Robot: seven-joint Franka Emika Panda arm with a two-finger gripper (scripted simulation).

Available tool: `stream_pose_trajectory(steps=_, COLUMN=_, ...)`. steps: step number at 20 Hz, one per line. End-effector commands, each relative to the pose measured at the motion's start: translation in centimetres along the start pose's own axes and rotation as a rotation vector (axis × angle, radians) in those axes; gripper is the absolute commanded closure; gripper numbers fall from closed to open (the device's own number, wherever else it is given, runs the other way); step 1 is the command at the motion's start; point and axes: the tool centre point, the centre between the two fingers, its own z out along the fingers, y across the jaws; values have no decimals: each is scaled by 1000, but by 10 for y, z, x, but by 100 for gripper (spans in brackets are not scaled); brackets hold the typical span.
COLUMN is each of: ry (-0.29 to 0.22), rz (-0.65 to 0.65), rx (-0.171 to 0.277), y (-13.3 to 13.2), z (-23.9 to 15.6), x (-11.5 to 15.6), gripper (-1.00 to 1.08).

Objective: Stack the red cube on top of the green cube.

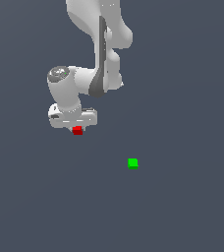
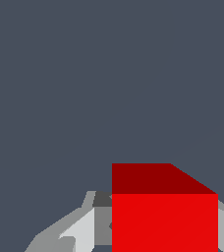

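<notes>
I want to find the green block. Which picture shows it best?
The exterior view. The green block sits alone on the floor there, apart from the gripper at the red block. The wrist view shows no green block, only the red one.

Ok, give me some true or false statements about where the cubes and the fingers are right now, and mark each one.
1. The red cube sits right under the gripper, between the fingers. True.
2. The red cube is already stacked on the green cube. False: the two are well apart.
3. The green cube lies toward the exterior view's right of the red one. True.
4. The wrist view shows both cubes. False: only the red cube shows there.
5. The gripper is directly over the green cube. False: it is at the red cube.
</notes>
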Motion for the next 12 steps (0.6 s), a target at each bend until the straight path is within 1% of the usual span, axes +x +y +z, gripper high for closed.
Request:
stream_pose_trajectory(steps=1, ry=-1, rz=0, rx=0, y=0, z=-5, x=0, gripper=108)
stream_pose_trajectory(steps=7, ry=0, rz=0, rx=0, y=-5, z=-2, x=3, gripper=108)
stream_pose_trajectory(steps=12, ry=0, rz=0, rx=0, y=-25, z=2, x=15, gripper=108)
